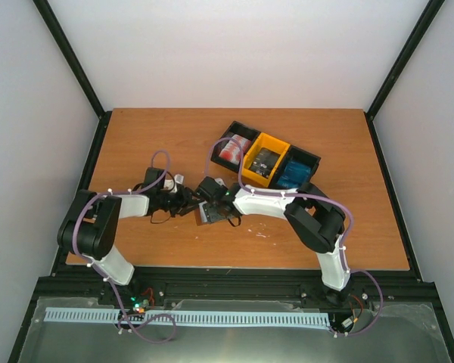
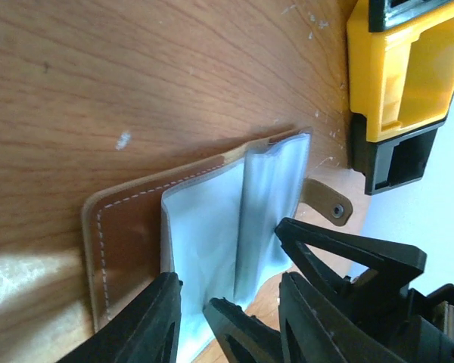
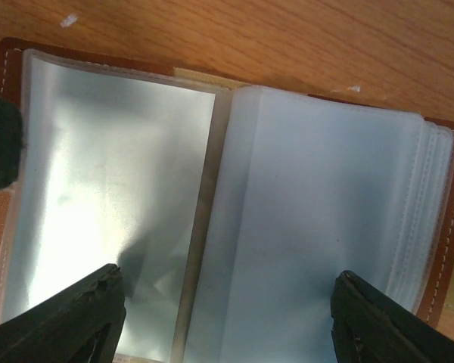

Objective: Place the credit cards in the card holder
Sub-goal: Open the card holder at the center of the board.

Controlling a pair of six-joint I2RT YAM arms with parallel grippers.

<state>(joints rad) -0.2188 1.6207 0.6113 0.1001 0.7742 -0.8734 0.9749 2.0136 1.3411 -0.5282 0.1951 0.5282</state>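
The card holder (image 3: 234, 197) lies open on the table, a brown cover with grey-blue plastic sleeves (image 2: 212, 219), between the two grippers in the top view (image 1: 206, 214). My right gripper (image 3: 231, 325) hangs open and wide just above the sleeves, holding nothing. My left gripper (image 2: 228, 283) is open at the holder's near edge. Its jaws stand apart around the sleeve edge and one finger of the right gripper (image 2: 234, 333). The credit cards sit in bins at the back: red-and-white ones (image 1: 234, 147), dark ones (image 1: 265, 160) and blue ones (image 1: 295, 172).
A row of three bins stands behind the holder: black (image 1: 225, 138), yellow (image 1: 276, 145) and black (image 1: 312, 161). The yellow bin (image 2: 408, 76) and a black one (image 2: 393, 159) are close on the right in the left wrist view. Both arms crowd the table's middle.
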